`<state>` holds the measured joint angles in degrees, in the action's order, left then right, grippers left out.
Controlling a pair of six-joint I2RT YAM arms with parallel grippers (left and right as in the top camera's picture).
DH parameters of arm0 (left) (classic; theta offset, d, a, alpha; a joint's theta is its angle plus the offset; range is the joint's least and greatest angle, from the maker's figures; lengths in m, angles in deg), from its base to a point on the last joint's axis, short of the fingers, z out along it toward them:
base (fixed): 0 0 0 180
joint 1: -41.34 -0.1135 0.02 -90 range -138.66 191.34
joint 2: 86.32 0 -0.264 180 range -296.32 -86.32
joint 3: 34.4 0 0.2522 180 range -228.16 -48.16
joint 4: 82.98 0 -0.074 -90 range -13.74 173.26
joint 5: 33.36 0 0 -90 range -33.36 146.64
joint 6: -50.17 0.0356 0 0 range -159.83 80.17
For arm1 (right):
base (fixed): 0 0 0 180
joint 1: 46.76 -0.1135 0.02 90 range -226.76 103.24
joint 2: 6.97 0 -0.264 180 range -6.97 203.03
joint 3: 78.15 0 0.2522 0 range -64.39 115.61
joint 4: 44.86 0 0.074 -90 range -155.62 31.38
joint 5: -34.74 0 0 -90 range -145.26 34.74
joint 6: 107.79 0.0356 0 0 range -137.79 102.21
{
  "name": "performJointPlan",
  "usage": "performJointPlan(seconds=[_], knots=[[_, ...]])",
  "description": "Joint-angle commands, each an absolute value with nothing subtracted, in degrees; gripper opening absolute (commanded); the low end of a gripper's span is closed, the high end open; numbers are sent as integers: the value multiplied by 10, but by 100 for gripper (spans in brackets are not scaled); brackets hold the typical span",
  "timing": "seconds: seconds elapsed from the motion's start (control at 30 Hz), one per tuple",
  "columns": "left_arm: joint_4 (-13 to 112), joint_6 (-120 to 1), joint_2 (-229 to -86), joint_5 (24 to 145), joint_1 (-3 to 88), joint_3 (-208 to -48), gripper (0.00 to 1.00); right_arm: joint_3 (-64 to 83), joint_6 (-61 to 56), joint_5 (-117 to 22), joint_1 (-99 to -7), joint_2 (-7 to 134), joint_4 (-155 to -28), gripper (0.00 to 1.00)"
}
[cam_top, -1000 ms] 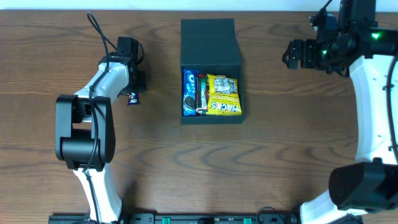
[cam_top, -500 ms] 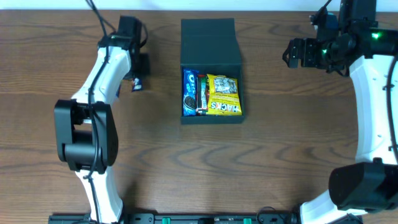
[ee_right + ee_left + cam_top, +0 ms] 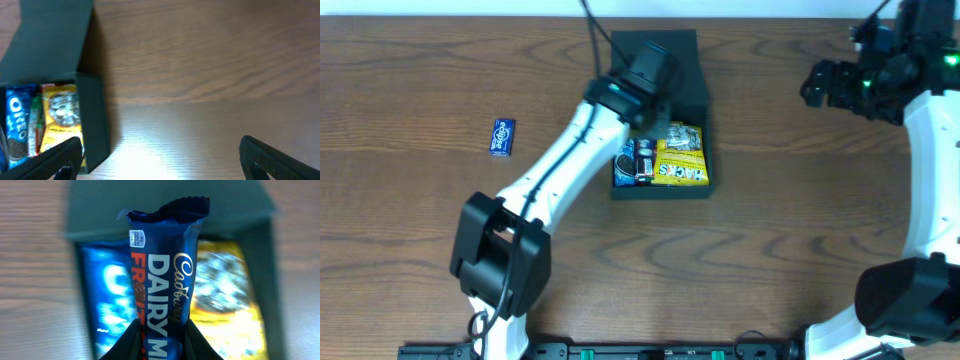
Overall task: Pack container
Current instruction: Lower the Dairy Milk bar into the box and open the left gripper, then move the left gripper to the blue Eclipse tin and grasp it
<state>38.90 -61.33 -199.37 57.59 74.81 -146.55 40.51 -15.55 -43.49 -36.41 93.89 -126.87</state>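
your left gripper (image 3: 162,342) pinches a cadbury dairy milk bar (image 3: 165,255) above the open container (image 3: 688,62) at the table's far centre. ease it down between the oreo pack (image 3: 107,295) and the yellow packet (image 3: 225,295) before letting go. the right gripper (image 3: 160,155) hangs spread wide.

Snacks (image 3: 665,158) in container (image 3: 660,192) (perhaps three), packet (image 3: 501,137) well left.

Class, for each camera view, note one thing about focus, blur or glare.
Left wrist: the Cadbury bar is sharp, the container and yellow packet behind it blurred. Right wrist: pale glare on the table, its fingers dark and soft. Overhead: even light, no strong glare.
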Motion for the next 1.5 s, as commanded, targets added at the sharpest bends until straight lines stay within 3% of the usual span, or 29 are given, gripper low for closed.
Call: performJointPlan(seconds=[0.0, 0.8, 0.87, 1.0, 1.07, 1.27, 1.4, 1.47], knots=[[387, -644, -1990, 577, 770, -1474, 17, 410, -146, -439, -347, 929, -1277, 99], [366, -720, -2074, 569, 784, -1474, 18, 410, -146, -438, -340, 929, -1284, 99], [366, -720, -2075, 565, 784, -1474, 26, 410, -146, -438, -340, 929, -1285, 99], [365, -714, -2075, 551, 782, -1474, 59, 410, -146, -439, -340, 929, -1285, 99], [365, -711, -2073, 552, 779, -1474, 62, 410, -146, -439, -340, 929, -1285, 99], [364, -686, -2022, 535, 772, -1491, 57, 410, -146, -439, -340, 929, -1285, 99], [335, -656, -1945, 385, 766, -1502, 70, 410, -146, -439, -340, 929, -1284, 99], [299, -654, -1920, 323, 745, -1502, 72, 410, -147, -439, -340, 929, -1284, 99]])
